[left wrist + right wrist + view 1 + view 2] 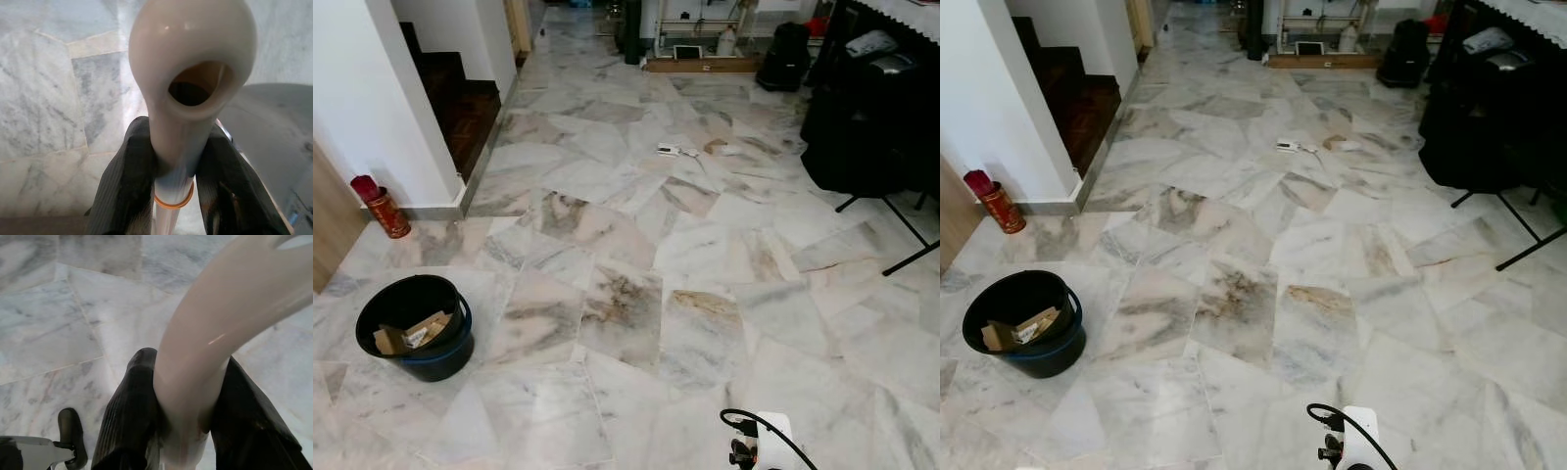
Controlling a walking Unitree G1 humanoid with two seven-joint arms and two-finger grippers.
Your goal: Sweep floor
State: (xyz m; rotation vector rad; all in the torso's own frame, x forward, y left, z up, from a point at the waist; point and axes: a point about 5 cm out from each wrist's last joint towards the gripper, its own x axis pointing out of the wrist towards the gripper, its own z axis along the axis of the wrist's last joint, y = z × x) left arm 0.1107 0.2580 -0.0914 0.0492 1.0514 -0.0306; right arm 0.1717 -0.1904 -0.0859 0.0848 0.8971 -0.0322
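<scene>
Two pincers, left pincer (pixel 171 181) and right pincer (pixel 183 406), clamp cream handles (pixel 190 73).
</scene>
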